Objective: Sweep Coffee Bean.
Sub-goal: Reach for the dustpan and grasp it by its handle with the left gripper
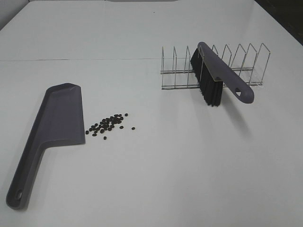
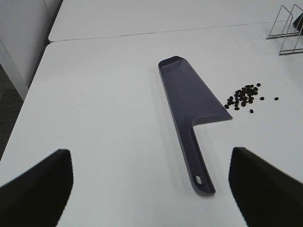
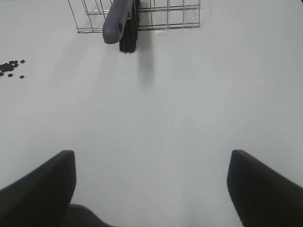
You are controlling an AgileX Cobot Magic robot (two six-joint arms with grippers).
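The coffee beans [image 1: 108, 123] lie in a loose cluster on the white table [image 1: 165, 189], toward its left side, just to the right of the purple-grey dustpan [image 1: 54, 123], which lies flat with its handle pointing to the near edge. The brush [image 1: 215, 71] rests bristles down across a wire rack [image 1: 248, 61] toward the right side, well apart from the beans. The left gripper [image 2: 151, 182] hangs short of the dustpan handle, jaws spread wide and holding nothing; the right gripper [image 3: 151, 182] hangs short of the rack, jaws likewise wide and empty
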